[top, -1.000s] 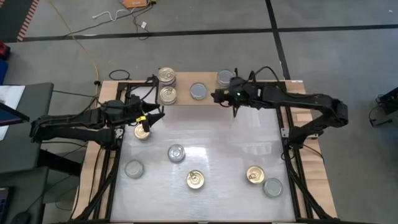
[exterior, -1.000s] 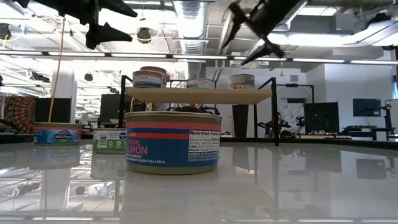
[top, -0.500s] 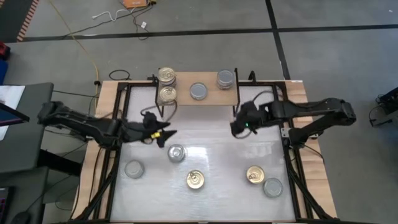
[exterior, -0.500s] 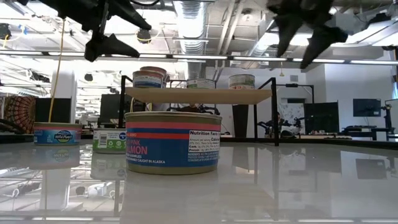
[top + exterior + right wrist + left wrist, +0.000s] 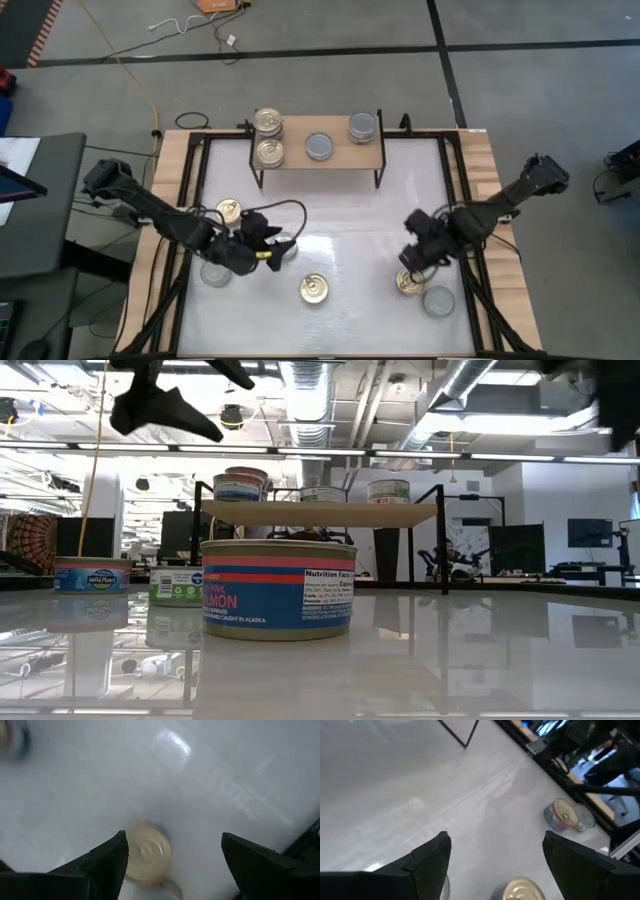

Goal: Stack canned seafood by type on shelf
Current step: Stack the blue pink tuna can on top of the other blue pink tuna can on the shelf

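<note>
Glossy white tabletop (image 5: 340, 225); light-wood shelf (image 5: 335, 158); metal cans (image 5: 314, 290), paper labels.

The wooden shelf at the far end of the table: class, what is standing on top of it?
On the shelf stand two gold-lidded cans and two silver-lidded cans. From above, any cans stacked beneath those lids are hidden; the low view suggests the left ones are stacked.

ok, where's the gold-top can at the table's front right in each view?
High view: gold-top can, front right of the table.
Low view: not in it.
Left wrist view: far off, near the table's edge.
Right wrist view: blurred gold disc just ahead of the fingers.
Shared landmark: the silver-top can right beside it, also seen in the left wrist view.
</note>
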`<state>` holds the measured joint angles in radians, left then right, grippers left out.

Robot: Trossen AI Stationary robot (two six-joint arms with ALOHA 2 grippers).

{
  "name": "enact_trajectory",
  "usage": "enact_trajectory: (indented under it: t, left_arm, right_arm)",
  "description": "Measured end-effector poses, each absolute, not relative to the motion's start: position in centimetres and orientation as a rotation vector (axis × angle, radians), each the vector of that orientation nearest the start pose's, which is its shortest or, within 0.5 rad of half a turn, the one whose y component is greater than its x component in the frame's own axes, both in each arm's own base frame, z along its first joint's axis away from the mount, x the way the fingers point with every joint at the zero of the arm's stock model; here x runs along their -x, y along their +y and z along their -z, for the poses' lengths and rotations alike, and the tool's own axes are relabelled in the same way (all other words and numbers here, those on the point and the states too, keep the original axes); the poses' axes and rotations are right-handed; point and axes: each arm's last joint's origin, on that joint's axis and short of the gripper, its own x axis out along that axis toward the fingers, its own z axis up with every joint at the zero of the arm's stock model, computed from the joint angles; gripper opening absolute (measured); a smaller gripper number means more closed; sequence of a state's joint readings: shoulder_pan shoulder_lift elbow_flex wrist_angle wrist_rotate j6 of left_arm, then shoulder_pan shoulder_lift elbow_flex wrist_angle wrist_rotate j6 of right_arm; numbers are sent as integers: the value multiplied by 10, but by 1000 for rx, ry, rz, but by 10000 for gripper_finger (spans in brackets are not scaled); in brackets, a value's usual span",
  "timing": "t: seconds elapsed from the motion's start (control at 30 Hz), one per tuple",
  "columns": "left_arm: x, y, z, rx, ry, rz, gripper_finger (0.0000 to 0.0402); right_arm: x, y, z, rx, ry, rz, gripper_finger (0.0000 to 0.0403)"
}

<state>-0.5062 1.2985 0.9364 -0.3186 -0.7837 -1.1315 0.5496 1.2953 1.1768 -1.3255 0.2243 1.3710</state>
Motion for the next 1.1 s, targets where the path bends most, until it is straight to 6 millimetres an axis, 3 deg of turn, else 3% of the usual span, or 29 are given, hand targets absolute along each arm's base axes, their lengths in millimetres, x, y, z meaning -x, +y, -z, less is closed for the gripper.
enact_trajectory:
  t: [0.17,0.33,0.7,0.9,1.1]
  left_arm:
    - [-252,-128,-271,693,366,-511,299]
    - [-258,-139,-261,791,449,-454,299]
    - [-265,-149,-242,896,522,-464,299]
    - [-268,-148,-245,960,477,-479,299]
    - [-274,-137,-245,974,451,-515,299]
  right_arm:
    - [-167,123,-260,-587,1358,579,340]
    - [-161,138,-229,-646,1380,489,329]
    - [-151,133,-182,-761,1355,582,319]
    - [-171,127,-173,-912,1178,556,318]
    - [-214,95,-173,-942,866,617,317]
